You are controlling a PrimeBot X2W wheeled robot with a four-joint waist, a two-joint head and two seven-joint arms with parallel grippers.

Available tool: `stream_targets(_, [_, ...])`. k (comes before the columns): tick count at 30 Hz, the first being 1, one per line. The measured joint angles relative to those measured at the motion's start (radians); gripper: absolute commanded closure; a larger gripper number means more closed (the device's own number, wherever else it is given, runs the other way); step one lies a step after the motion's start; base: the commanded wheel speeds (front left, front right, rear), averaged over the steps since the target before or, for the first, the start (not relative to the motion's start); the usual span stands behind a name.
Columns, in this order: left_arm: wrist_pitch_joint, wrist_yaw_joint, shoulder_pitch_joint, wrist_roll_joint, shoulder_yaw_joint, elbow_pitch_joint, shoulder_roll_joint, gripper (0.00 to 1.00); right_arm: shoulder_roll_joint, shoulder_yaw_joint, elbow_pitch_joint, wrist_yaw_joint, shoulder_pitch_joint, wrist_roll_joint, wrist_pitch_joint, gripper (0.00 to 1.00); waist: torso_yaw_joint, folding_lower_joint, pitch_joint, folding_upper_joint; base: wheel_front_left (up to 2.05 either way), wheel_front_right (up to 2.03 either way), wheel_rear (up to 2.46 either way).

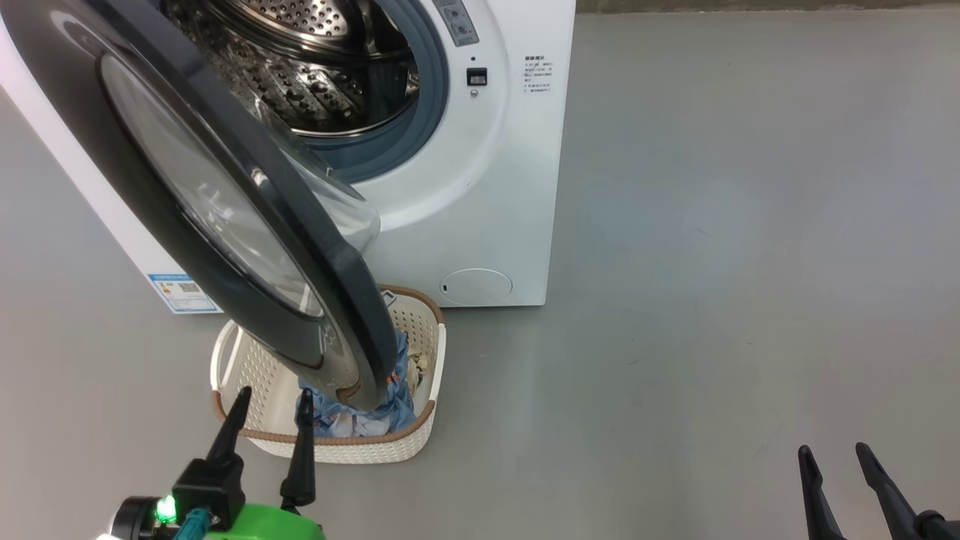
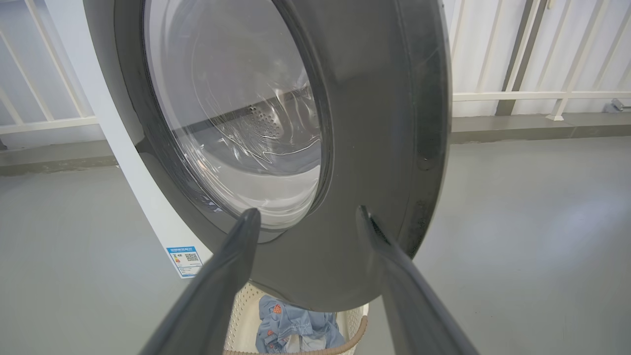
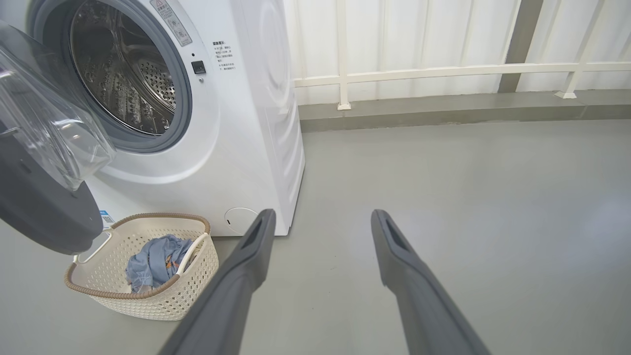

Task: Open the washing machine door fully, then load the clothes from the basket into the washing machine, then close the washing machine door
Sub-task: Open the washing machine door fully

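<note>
The white washing machine (image 1: 480, 187) stands with its round black door (image 1: 225, 202) swung out, about half open, over the basket (image 1: 337, 450). The steel drum (image 1: 300, 67) looks empty. Light blue clothes (image 1: 375, 405) lie in the cream basket on the floor, partly hidden by the door's lower edge. My left gripper (image 1: 274, 409) is open, just in front of the door's outer face (image 2: 374, 123), with nothing between its fingers. Off to the lower right, my right gripper (image 1: 832, 454) is open above bare floor. In the right wrist view the basket (image 3: 143, 296) and clothes (image 3: 155, 259) sit left of the open right gripper (image 3: 320, 217).
Grey floor (image 1: 750, 262) spreads to the right of the machine. A white railing and wall (image 3: 443, 74) run behind it. A blue label sticker (image 1: 182, 292) and a round service flap (image 1: 476, 286) mark the machine's lower front.
</note>
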Motion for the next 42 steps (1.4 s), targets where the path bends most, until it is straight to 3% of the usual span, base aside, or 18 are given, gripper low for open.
stream_targets(1, [0.000, 0.000, 0.000, 0.000, 0.000, 0.000, 0.000, 0.02, 0.000, -0.001, 0.000, 0.000, 0.000, 0.000, 0.000, 0.00, 0.000, 0.0000, 0.000, 0.0000, 0.00, 0.00, 0.00])
stream_targets(3, [0.000, 0.000, 0.000, -0.002, 0.001, 0.000, 0.000, 0.17, 0.001, -0.002, -0.001, 0.000, 0.000, -0.005, 0.000, 0.00, -0.001, 0.0000, 0.000, 0.0000, 0.00, 0.00, 0.00])
stream_targets(5, [0.000, 0.000, 0.000, -0.003, 0.001, 0.000, 0.000, 0.22, 0.002, -0.002, -0.002, 0.000, 0.000, -0.020, 0.000, 0.00, -0.001, 0.0000, -0.001, 0.0000, 0.00, 0.00, 0.00])
stream_targets(7, [0.000, 0.000, 0.000, -0.003, 0.001, 0.001, 0.000, 0.82, 0.003, -0.002, -0.002, 0.000, 0.000, -0.024, 0.000, 0.00, -0.002, 0.0000, -0.001, 0.0000, 0.00, 0.00, 0.00])
stream_targets(8, [0.000, 0.000, 0.000, -0.003, 0.001, 0.002, 0.000, 1.00, 0.004, -0.002, -0.002, 0.000, 0.000, -0.024, 0.000, 0.00, -0.003, 0.0000, -0.003, 0.0000, 0.00, 0.00, 0.00])
stream_targets(32, [0.000, -0.007, -0.022, -0.011, 0.040, -0.022, 0.000, 1.00, 0.011, -0.002, -0.002, 0.000, 0.000, -0.029, 0.000, 0.00, -0.012, -0.0001, -0.013, 0.0000, 0.00, 0.00, 0.00])
stream_targets(42, [0.000, 0.015, -0.150, 0.021, 0.070, -0.207, -0.001, 1.00, 0.014, -0.007, -0.002, 0.000, 0.003, -0.034, 0.000, 0.00, -0.008, -0.0001, -0.016, 0.0000, 0.00, 0.00, 0.00])
